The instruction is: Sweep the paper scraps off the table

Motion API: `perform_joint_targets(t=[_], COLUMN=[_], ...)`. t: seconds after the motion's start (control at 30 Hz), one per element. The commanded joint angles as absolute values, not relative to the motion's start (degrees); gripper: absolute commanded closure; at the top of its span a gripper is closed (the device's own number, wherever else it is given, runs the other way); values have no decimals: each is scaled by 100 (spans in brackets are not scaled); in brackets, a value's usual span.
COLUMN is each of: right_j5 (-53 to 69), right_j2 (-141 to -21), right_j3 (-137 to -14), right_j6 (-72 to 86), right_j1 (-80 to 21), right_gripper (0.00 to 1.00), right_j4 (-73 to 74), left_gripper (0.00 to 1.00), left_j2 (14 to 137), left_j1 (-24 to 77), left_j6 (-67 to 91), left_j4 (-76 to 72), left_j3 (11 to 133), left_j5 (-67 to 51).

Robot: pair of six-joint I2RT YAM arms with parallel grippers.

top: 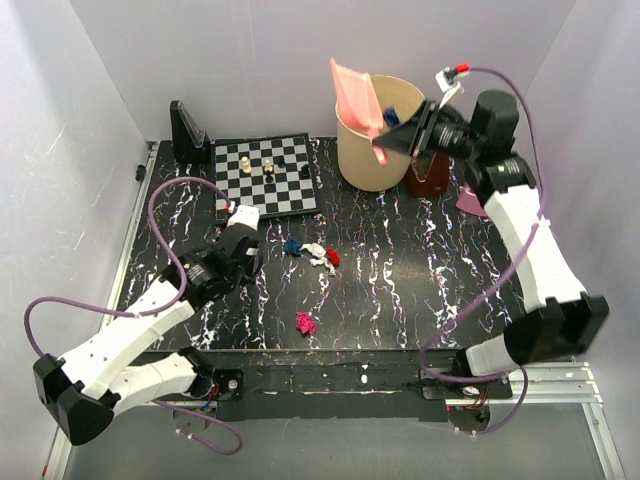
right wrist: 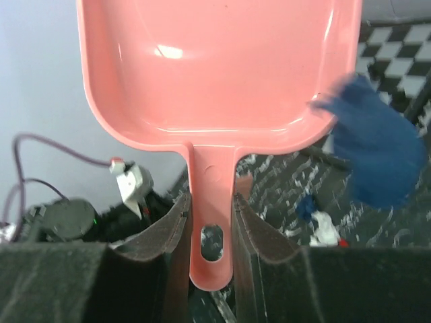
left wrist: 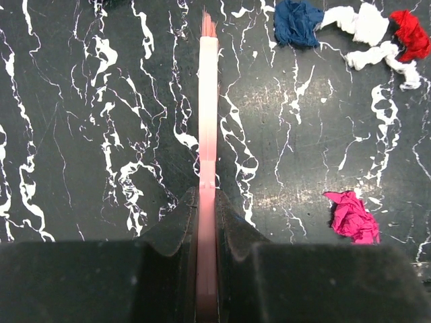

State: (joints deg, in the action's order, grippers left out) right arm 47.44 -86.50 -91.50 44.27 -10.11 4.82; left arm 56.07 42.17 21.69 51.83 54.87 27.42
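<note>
On the black marbled table (top: 400,270), a dark blue scrap (top: 292,246), a white scrap (top: 316,252) and a red scrap (top: 332,257) lie together, with a magenta scrap (top: 306,323) nearer the front. The left wrist view shows the blue (left wrist: 298,21), white (left wrist: 369,23), red (left wrist: 411,33) and magenta (left wrist: 352,217) scraps. My left gripper (top: 243,245) (left wrist: 207,202) is shut on a pink brush (left wrist: 208,101), left of the scraps. My right gripper (top: 400,140) (right wrist: 210,215) is shut on the pink dustpan (top: 358,95) (right wrist: 215,67), tilted over the beige bin (top: 375,150). A blurred blue scrap (right wrist: 374,155) drops off the pan.
A chessboard (top: 265,175) with a few pieces lies at the back left, and a black stand (top: 188,130) is at its back left corner. A brown object (top: 430,175) and a pink piece (top: 470,200) sit right of the bin, under my right arm.
</note>
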Motion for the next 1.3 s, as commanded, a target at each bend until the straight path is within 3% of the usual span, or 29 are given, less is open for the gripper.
perform_joint_targets(t=[0.0, 0.17, 0.27, 0.43, 0.63, 0.8, 1.0, 1.27], right_j5=[2869, 2269, 1480, 529, -130, -1728, -2767, -2567], right_j2=[-7658, -6488, -6144, -6161, -5854, -5687, -5818, -5476], right_j3=[-8055, -5875, -5319, -5186, -4913, -5159, -5545, -5661], right_j6=[2216, 2566, 2558, 2399, 2426, 2890, 3138, 3173], right_j1=[-1669, -1942, -2336, -3066, -3208, -3208, -3155, -3059], right_gripper=[99, 99, 99, 99, 99, 99, 99, 99], right_j4=[2785, 2435, 2697, 3524, 3770, 4332, 4473, 4412], left_gripper=[100, 100, 100, 100, 100, 100, 100, 100], left_j2=[5862, 6625, 7284, 8374, 9438, 9993, 10063, 10309], left_j1=[4210, 4219, 4210, 4219, 4219, 4210, 4236, 4438], left_j6=[1741, 1056, 844, 528, 405, 308, 334, 422], left_j4=[4904, 4808, 5026, 5273, 5502, 5572, 5529, 5581], left_j3=[5633, 6011, 6476, 7267, 7953, 8340, 8631, 9079], left_j5=[2891, 2971, 3268, 3840, 3745, 3648, 2797, 1083])
